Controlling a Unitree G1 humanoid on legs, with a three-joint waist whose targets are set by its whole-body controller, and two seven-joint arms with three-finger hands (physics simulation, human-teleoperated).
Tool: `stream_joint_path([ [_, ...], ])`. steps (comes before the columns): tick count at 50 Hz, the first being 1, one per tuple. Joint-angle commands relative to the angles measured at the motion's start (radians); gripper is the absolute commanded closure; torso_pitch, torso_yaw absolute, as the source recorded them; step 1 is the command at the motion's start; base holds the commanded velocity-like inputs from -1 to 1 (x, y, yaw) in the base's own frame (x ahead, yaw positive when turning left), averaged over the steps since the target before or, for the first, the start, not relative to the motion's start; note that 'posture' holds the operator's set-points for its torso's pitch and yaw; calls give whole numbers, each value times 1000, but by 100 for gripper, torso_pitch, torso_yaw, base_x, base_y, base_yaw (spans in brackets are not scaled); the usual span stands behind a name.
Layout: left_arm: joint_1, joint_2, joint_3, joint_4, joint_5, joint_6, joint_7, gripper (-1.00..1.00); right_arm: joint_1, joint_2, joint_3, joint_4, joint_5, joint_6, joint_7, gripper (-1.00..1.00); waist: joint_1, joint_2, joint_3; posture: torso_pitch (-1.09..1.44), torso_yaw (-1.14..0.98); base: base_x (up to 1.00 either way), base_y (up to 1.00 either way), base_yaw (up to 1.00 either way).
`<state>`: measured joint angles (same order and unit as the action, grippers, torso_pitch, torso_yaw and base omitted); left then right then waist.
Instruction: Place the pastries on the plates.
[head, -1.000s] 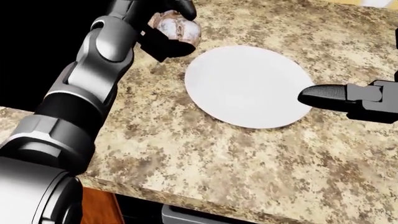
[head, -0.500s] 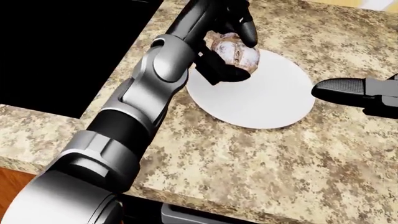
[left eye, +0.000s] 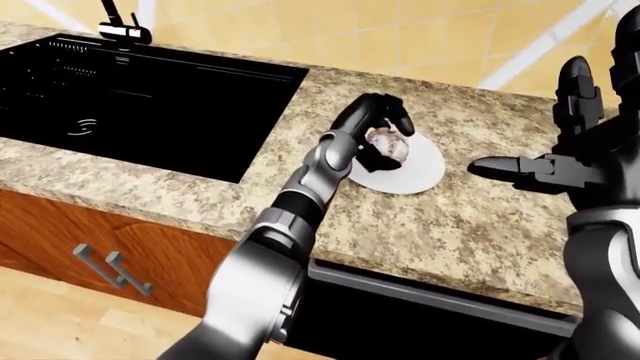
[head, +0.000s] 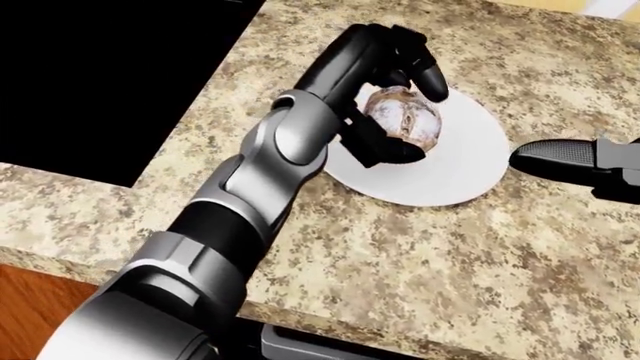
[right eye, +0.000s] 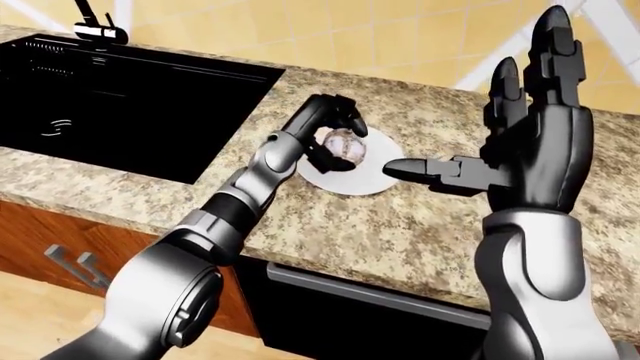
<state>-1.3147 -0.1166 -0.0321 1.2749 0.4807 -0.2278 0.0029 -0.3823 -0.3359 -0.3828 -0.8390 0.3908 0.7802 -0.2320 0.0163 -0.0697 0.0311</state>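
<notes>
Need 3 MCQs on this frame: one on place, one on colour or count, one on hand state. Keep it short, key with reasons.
1. Where is the pastry?
A. held over the plate
B. lying in the sink
C. resting on the bare countertop

2. What colour is the plate?
A. blue
B. white
C. black

3. What state is the right hand in?
A. closed round the pastry
B. closed round the plate rim
C. open, fingers spread, holding nothing

Key: 1 A, the left hand grips the pastry above the plate's left part in the head view. 2 B, the disc on the speckled countertop is plain white. 3 C, the right-eye view shows its fingers extended upward and one pointing toward the plate, nothing in it.
</notes>
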Motion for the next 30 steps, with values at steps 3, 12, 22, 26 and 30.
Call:
stream_joint_path([
  [3, -43, 2, 6, -48, -5, -29, 10, 1, -12, -12, -20, -26, 3, -29, 3, -100, 0, -7, -27, 0, 0, 0, 0, 0],
  [12, -44, 3, 6, -47, 1, -20, 2, -36, -25, -20, -14, -15, 5, -29, -3, -100, -1, -7, -27, 0, 0, 0, 0, 0],
  [22, -48, 7, 8, -48, 3, -18, 4, -95, -19, -21, -18, -21, 11, -30, -5, -100, 0, -8, -28, 0, 0, 0, 0, 0],
  [26, -62, 22, 18, -56, -9, -12, 3, -98, -14, -18, -18, -25, 11, -32, -5, -100, 0, -8, -28, 0, 0, 0, 0, 0],
  [30, -90, 56, 35, -69, -36, 1, 10, -100, -8, -14, -13, -21, 5, -41, -4, -100, -1, -6, -27, 0, 0, 0, 0, 0],
])
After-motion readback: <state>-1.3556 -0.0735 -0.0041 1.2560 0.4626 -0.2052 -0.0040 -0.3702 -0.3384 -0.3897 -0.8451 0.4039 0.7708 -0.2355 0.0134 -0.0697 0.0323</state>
